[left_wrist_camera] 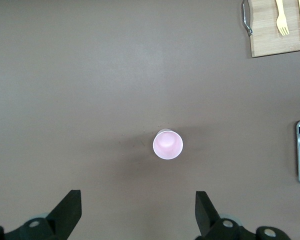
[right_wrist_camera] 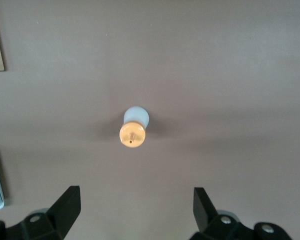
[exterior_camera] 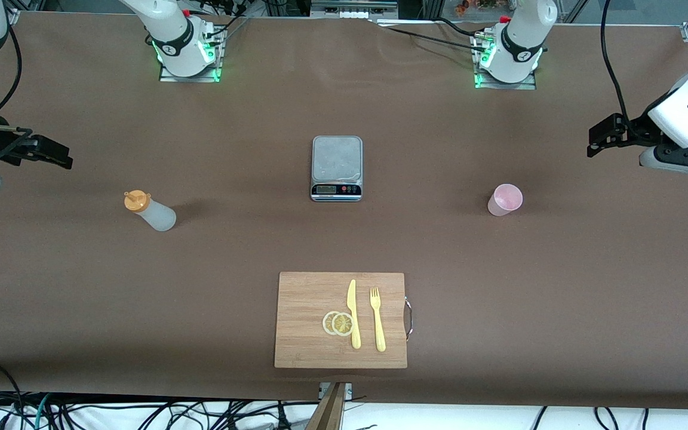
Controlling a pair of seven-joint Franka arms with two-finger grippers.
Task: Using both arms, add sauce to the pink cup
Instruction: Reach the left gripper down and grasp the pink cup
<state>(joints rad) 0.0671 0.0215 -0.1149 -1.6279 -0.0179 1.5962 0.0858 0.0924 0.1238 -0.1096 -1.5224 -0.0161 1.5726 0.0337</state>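
The sauce (exterior_camera: 149, 210), a whitish squeeze bottle with an orange cap, stands upright on the brown table toward the right arm's end. The pink cup (exterior_camera: 504, 199) stands upright and looks empty, toward the left arm's end. My right gripper (exterior_camera: 57, 156) hangs open over the table edge at its own end, apart from the bottle. Its wrist view looks down on the sauce (right_wrist_camera: 133, 128), ahead of the open right gripper (right_wrist_camera: 137, 196). My left gripper (exterior_camera: 596, 143) hangs open over the table's other end. Its wrist view shows the pink cup (left_wrist_camera: 168, 144) ahead of the open left gripper (left_wrist_camera: 138, 197).
A silver kitchen scale (exterior_camera: 337, 168) sits mid-table between bottle and cup. Nearer the front camera lies a wooden cutting board (exterior_camera: 305, 322) with a yellow knife (exterior_camera: 353, 313), a yellow fork (exterior_camera: 377, 318) and two lemon slices (exterior_camera: 338, 323).
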